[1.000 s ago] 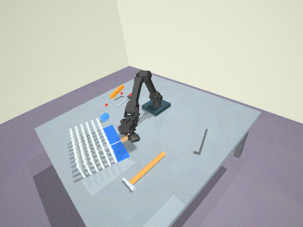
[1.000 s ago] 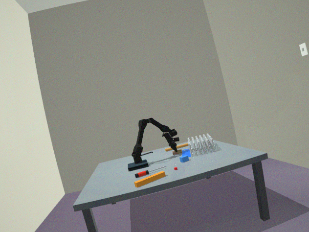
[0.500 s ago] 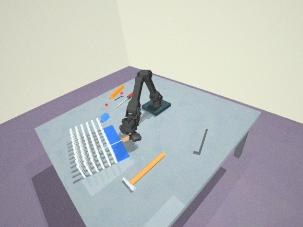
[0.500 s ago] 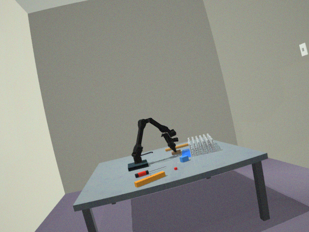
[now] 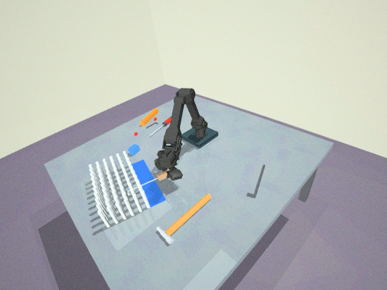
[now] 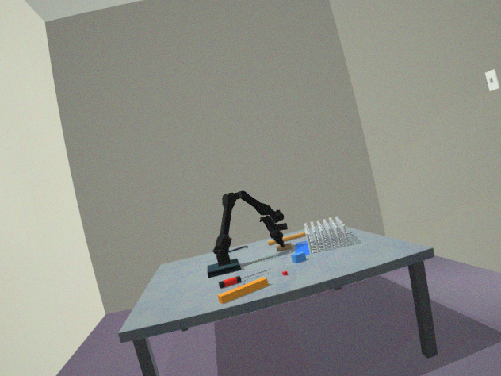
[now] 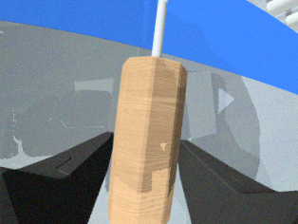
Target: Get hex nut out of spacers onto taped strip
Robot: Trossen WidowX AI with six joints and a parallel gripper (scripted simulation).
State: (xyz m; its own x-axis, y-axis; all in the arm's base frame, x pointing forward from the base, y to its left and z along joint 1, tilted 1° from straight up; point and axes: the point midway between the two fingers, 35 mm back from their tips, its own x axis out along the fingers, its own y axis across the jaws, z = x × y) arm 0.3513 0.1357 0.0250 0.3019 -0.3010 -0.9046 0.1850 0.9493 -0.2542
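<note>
My gripper [image 5: 165, 175] [image 6: 280, 243] [image 7: 146, 142] is shut on the wooden handle [image 5: 161, 176] [image 6: 284, 247] [image 7: 147, 146] of a hook tool, low over the table. The tool's thin white rod [image 5: 146, 182] [image 7: 161, 13] runs from the handle across the blue taped strip [image 5: 154, 194] [image 6: 302, 247] [image 7: 76, 8] and in between the rows of white standing spacers [image 5: 109, 187] [image 6: 330, 234]. The spacers stand upright in a grid. The rod's tip ends deep among them. The hex nut is too small to make out.
A hammer [image 5: 184, 218] with an orange handle lies in front of the strip. A dark L-shaped key [image 5: 258, 182] lies to the right. A blue block [image 5: 134, 149] [image 6: 298, 256], a red-handled screwdriver [image 5: 162, 124] [image 6: 232, 281], an orange bar [image 5: 149, 117] [image 6: 242, 289] and small red bits [image 5: 135, 133] lie behind the field.
</note>
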